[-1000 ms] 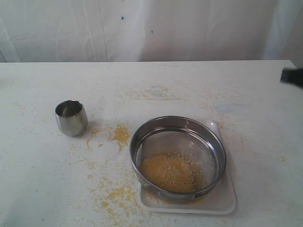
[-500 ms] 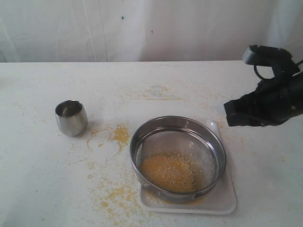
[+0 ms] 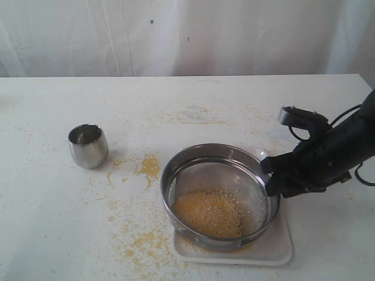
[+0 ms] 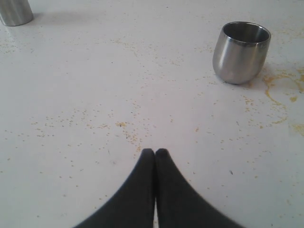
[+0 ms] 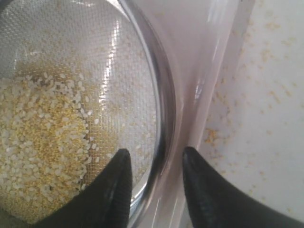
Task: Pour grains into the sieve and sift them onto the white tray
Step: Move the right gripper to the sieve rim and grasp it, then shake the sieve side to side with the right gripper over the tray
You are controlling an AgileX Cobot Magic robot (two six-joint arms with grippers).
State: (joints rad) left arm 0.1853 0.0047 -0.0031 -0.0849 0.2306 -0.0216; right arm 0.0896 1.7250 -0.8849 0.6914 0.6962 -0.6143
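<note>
The right wrist view settles what the exterior view leaves unclear. There the right gripper stands partly open astride the steel rim of the sieve. One of its fingers is over the mesh inside, the other over the white tray outside. There is a gap on either side of the rim, so it has hold of nothing. This view also shows the grains up close: fine yellow granules with paler, rice-like bits, heaped on one part of the mesh.

Only the left wrist view shows the left gripper. Its tips are pressed together and empty above the worktop. The steel cup stands upright, well apart from it. A second steel vessel sits at the edge of that view and is outside the exterior view.

From outside we see the sieve resting on the white tray, which shows at its near and right sides. The worktop is white and dusted with stray granules, with a yellow spill between cup and sieve. A white cloth hangs behind.

A second ago only a dark sliver of the right arm showed at the right edge. Half a second ago it was above and to the right of the tray, and now it has come down to the rim. Cup, sieve and tray have not moved.
</note>
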